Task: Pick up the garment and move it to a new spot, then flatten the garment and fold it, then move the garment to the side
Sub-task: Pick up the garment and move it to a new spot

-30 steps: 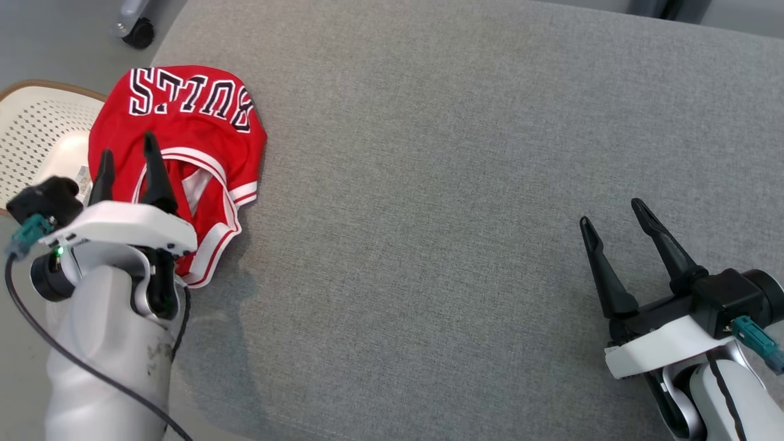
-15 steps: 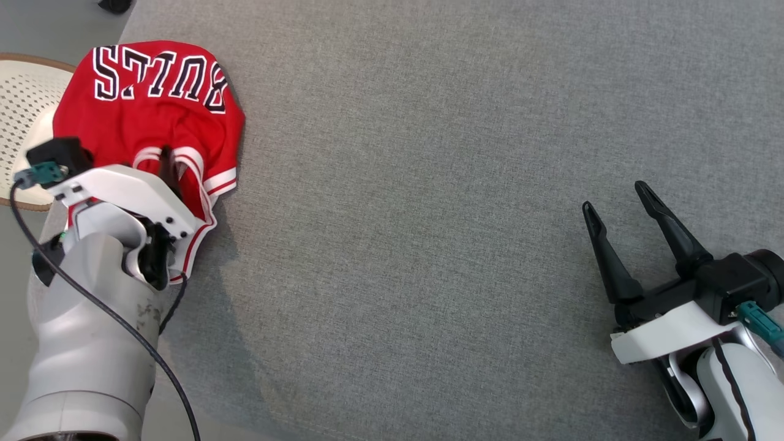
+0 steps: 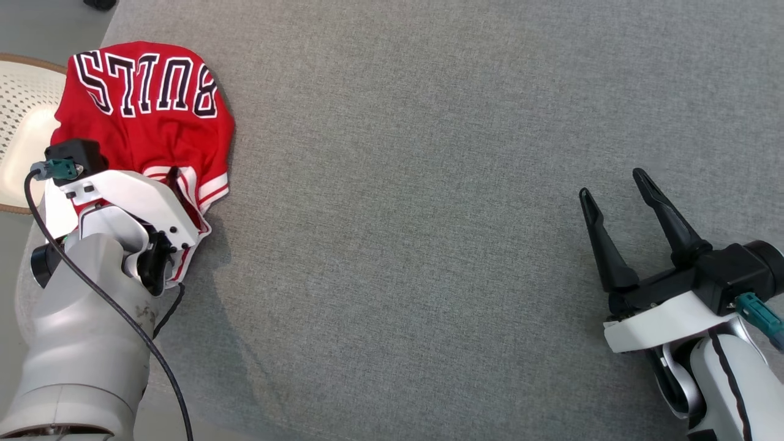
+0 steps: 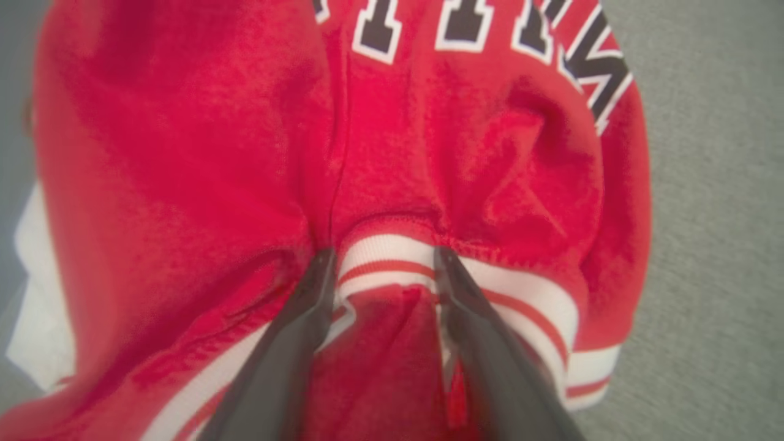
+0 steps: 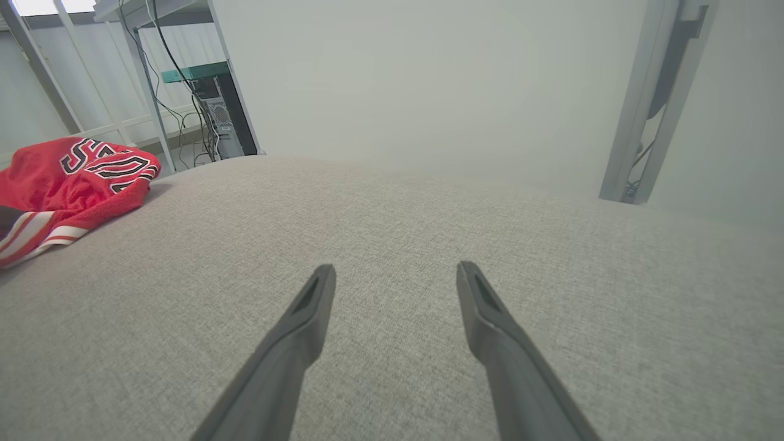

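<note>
Since a second ago the left gripper (image 4: 383, 257) has been lowered onto the jersey (image 3: 147, 135). Its fingers (image 4: 288, 355) were then seen standing clear over the red cloth in the head view. They are now mostly hidden behind the white wrist housing, and one dark tip is seen at the striped trim (image 4: 392, 251). The wider shift of that view is taken to be the camera's.

In the left wrist view the two fingers are seen apart, not clamped. A short band of the white-and-red trim lies between their tips, and both tips are set against the cloth. Beyond the tips the red cloth is bunched into folds, and further beyond them the black-and-white lettering (image 3: 147, 92) is seen. More red cloth lies between the fingers nearer the wrist.

The jersey is crumpled on the grey surface (image 3: 429, 214), at that surface's edge. Part of it lies over a perforated cream object (image 3: 24, 122), to the left of the left fingers.

The right gripper (image 3: 610, 182) is held over bare surface with its fingers (image 5: 294, 343) spread wide and nothing between them. In the right wrist view the jersey is seen far to the left of these fingers, well apart from them.
</note>
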